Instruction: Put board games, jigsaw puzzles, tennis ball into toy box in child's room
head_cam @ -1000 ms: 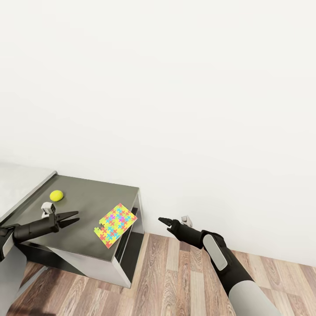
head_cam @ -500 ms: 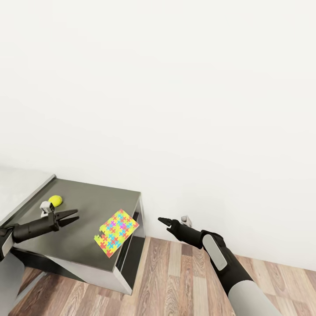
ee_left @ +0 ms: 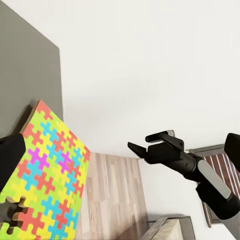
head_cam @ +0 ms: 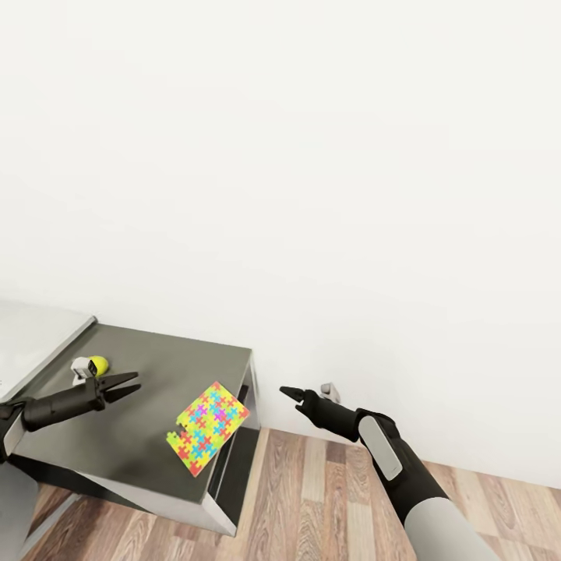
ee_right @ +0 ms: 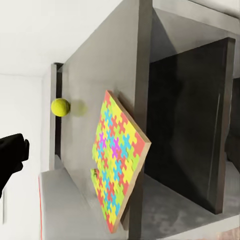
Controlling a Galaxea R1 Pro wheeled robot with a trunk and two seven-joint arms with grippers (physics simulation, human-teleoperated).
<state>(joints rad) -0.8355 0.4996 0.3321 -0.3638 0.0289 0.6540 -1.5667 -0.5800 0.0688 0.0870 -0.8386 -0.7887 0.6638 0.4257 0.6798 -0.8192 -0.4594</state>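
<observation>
One jigsaw puzzle lies near the left end effector; jaws parted, empty.

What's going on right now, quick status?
Left gripper open, empty. Right gripper empty over floor. Jigsaw puzzle overhangs table edge; tennis ball beyond left gripper.

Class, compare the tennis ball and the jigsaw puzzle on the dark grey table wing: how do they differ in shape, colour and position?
The tennis ball is a small sphere; the jigsaw puzzle is a far larger thin flat rectangle. The tennis ball is plain yellow-green; the jigsaw puzzle is multicoloured. The tennis ball sits close to the raised rim; the jigsaw puzzle overhangs the edge. Both rest on the table.
</observation>
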